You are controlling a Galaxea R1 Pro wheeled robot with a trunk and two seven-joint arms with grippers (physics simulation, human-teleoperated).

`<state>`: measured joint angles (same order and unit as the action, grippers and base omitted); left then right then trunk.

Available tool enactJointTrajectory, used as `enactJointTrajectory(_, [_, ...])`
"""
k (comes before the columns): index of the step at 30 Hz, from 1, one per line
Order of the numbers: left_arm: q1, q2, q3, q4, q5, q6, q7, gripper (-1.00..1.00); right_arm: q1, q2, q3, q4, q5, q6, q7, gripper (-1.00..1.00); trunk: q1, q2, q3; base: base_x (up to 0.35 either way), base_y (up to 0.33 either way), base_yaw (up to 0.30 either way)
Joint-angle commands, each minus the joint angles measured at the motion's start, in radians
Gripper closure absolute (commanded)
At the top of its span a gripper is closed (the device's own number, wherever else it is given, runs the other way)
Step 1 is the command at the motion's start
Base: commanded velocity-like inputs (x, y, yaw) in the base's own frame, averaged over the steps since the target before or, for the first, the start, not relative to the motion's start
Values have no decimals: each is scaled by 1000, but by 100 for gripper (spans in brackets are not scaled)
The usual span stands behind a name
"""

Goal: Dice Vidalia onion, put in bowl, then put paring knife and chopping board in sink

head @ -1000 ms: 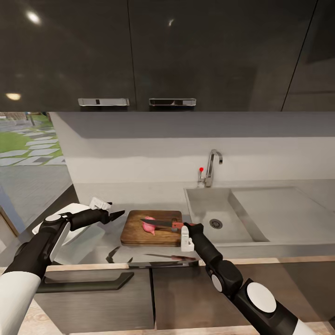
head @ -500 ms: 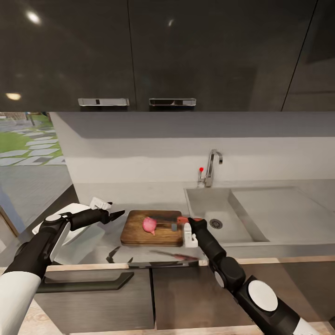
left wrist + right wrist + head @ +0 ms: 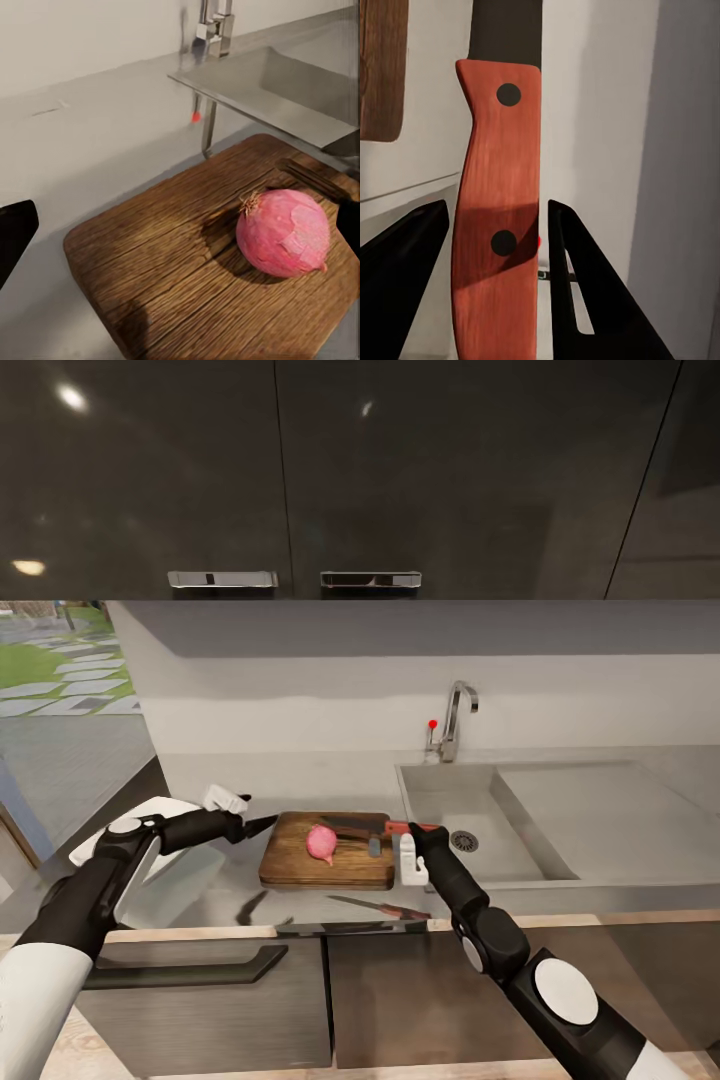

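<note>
A whole pink Vidalia onion rests on the brown chopping board, on the countertop left of the sink. My right gripper is shut on the red-orange handle of the paring knife, at the board's right edge. The dark blade lies over the board just behind the onion, apart from it. At the board's left edge my left gripper is open and holds nothing. The white bowl sits under my left arm.
A chrome tap with a red knob stands behind the sink, and a draining surface lies to the right. Dark upper cabinets hang overhead. The glossy worktop mirrors the knife near its front edge.
My right gripper has carried the knife off the onion, back and to the right. My left gripper has edged slightly closer to the board.
</note>
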<state>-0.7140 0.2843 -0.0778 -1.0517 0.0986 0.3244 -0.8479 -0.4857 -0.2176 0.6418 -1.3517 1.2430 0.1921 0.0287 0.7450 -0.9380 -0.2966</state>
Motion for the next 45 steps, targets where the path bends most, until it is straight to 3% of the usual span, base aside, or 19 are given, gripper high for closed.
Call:
enactJointTrajectory(1, [-1,1,-7,-1,10,10,0,-100,-2,-1,3,-2,10,8,3,100,0,-1,-1,0,0,0])
enactJointTrajectory(5, [-1,1,-25,-2,10,10,-2,-100,-6,1,0,-1,10,9,3,100,0,-1,-1,0,0,0])
enactJointTrajectory(29, [-1,4,-25,-2,10,10,-2,-100,-42,31,-2,3,11,10,5,100,0,-1,-1,0,0,0])
enactJointTrajectory(35, [-1,3,-25,-2,10,10,-2,-100,-43,48,-2,11,11,10,5,100,0,-1,-1,0,0,0])
enactJointTrajectory(45, [0,3,-25,-2,10,11,-3,-100,-44,107,-1,30,12,12,6,100,0,-1,-1,0,0,0])
